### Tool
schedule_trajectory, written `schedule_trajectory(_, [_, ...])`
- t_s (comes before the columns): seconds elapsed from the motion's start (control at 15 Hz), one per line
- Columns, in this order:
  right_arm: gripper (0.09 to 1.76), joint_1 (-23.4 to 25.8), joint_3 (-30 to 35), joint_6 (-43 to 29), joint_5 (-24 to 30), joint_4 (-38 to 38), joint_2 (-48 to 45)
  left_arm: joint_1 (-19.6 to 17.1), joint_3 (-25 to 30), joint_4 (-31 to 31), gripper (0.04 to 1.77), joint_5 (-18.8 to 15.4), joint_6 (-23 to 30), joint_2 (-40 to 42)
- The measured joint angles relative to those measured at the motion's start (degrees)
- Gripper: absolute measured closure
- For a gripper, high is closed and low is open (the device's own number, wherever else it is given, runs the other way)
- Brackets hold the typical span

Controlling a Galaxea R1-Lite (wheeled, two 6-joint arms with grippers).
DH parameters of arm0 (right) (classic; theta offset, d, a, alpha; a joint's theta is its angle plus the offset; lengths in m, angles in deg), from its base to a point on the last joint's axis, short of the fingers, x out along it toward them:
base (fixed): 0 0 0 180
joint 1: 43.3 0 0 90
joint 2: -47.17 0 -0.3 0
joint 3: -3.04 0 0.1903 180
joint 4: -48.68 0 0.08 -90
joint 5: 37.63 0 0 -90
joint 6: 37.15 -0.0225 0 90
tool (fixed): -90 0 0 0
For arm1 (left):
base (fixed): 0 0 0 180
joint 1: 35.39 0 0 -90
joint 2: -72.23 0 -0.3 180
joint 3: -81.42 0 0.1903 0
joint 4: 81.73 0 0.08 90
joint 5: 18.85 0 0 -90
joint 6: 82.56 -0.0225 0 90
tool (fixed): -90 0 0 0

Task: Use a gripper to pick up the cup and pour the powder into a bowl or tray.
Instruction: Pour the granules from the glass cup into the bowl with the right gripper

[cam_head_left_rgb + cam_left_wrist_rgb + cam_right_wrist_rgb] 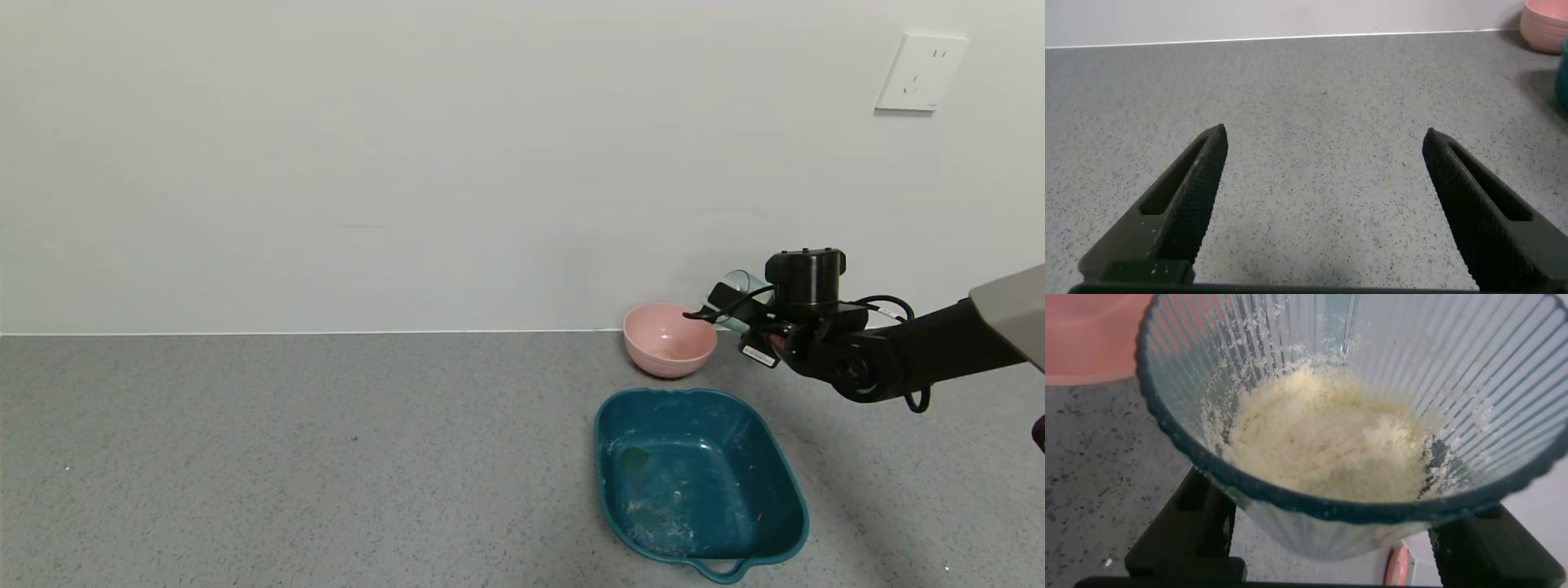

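My right gripper (729, 309) is shut on the ribbed pale blue-green cup (741, 296) and holds it in the air, tilted, just right of the pink bowl (668, 341), close to the bowl's right rim. In the right wrist view the cup (1323, 527) fills the frame between the black fingers (1196, 531), with white powder (1331, 437) heaped inside and clinging to its wall; the pink bowl (1086, 335) shows at a corner. My left gripper (1325, 135) is open and empty, well above the bare grey counter, out of the head view.
A large dark teal tray (759, 441) with a handle and powder smears sits on the counter in front of the pink bowl. The wall runs close behind the bowl, with an outlet (921, 72) high on the right. The pink bowl (1545, 24) shows far off in the left wrist view.
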Motion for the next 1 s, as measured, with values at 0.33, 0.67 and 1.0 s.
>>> schedule_trajectory(0.33, [0.52,-1.7,-2.7,5.8,-3.8,0.0,1.0,0.0,0.0,0.0,0.09,0.0,0.0,0.0])
schedule_trajectory(0.67, [0.52,-3.5,-3.6,9.5,-7.5,0.3,2.2,0.0,0.0,0.0,0.09,0.0,0.0,0.0])
schedule_trajectory(1.0, [0.52,-4.6,-5.0,13.6,-10.4,0.3,3.2,0.0,0.0,0.0,0.09,0.0,0.0,0.0])
